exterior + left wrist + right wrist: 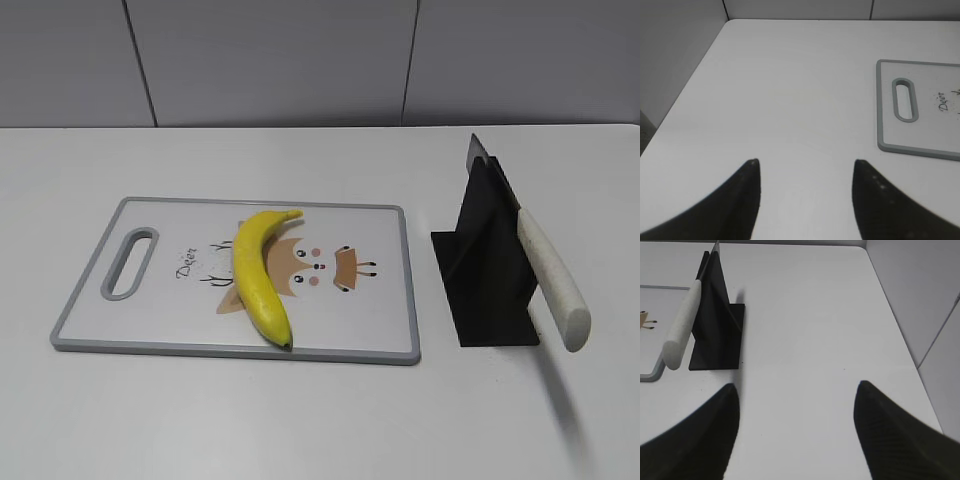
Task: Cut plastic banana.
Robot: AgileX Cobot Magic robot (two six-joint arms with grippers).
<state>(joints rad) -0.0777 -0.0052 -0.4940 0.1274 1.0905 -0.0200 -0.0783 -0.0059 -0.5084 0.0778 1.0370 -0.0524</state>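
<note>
The plastic banana (256, 275) is glossy yellow and curved. It lies on the white cutting board (150, 300), dark tip toward the front edge. A knife with a white handle (553, 280) rests slanted in a black stand (485, 270); both show in the right wrist view, knife (682, 325) and stand (715, 335). My left gripper (805, 162) is open and empty over bare table, left of the board's handle end (903, 98). My right gripper (797, 385) is open and empty, to the right of the stand. Neither gripper shows in the exterior view.
The board has a grey rim, a slot handle (130, 262) at its left end and a deer drawing. The white table (320, 420) ends at grey walls behind and at both sides; its left edge (685, 95) and right edge (895, 320) show.
</note>
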